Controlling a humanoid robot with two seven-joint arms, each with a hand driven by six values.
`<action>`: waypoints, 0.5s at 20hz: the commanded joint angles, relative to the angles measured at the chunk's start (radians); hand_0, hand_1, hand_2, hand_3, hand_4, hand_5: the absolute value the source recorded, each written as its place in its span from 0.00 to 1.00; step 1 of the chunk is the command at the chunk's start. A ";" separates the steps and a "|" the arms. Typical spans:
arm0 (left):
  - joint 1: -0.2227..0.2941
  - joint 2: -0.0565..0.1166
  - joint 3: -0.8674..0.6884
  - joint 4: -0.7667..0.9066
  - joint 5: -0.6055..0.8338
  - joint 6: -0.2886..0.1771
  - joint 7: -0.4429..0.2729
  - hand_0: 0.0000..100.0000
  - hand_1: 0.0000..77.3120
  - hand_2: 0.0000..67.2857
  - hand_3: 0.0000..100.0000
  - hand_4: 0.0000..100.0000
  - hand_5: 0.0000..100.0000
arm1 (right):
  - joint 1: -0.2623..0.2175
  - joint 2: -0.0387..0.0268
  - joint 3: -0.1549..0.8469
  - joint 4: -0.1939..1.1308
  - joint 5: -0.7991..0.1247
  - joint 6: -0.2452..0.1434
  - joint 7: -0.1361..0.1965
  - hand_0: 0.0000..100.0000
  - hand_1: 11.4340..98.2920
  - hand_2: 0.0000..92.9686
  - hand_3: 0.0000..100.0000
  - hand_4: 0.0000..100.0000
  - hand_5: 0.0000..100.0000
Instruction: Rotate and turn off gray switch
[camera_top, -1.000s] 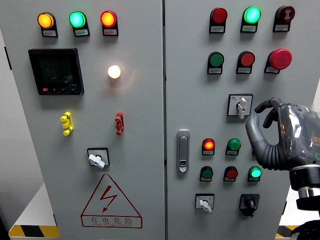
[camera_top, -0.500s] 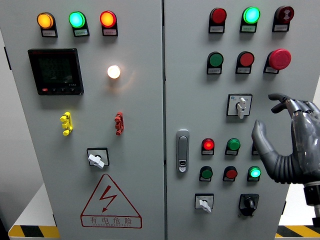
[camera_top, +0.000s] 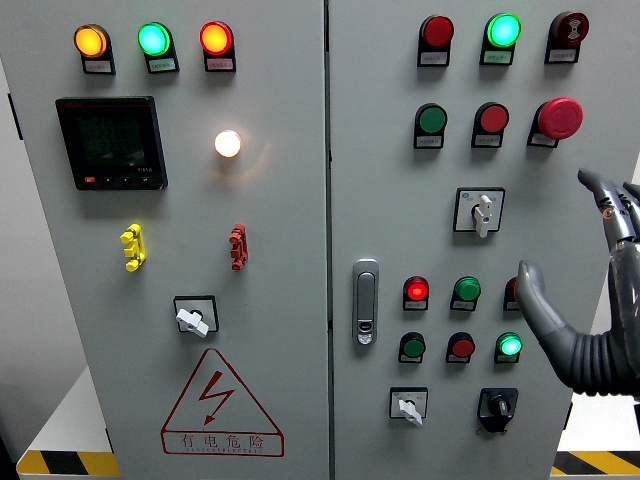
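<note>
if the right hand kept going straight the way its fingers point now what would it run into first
Possibly the red emergency button. The right hand is open, its fingers pointing up and slightly left, roughly along the grey cabinet door. That line passes close to the red mushroom-shaped emergency button, though depth is unclear.

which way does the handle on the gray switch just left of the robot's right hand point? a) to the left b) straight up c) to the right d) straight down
d, the pale handle of the gray switch hangs straight down from its hub, while the right hand is open beside it and not touching it.
</note>
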 joint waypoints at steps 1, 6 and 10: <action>0.000 0.000 0.000 0.000 0.000 0.000 0.000 0.00 0.00 0.20 0.18 0.10 0.12 | -0.004 -0.0006 -0.001 0.004 -0.010 -0.002 0.001 0.19 0.32 0.12 0.13 0.11 0.23; 0.000 0.000 0.000 0.000 0.000 0.000 -0.001 0.00 0.00 0.20 0.18 0.10 0.12 | -0.011 -0.0006 0.004 0.011 -0.026 -0.010 0.002 0.00 0.38 0.12 0.12 0.11 0.22; 0.000 0.000 0.000 0.000 0.000 0.000 0.000 0.00 0.00 0.20 0.18 0.10 0.12 | -0.016 -0.0021 0.007 0.013 -0.033 -0.040 0.002 0.00 0.39 0.11 0.11 0.11 0.21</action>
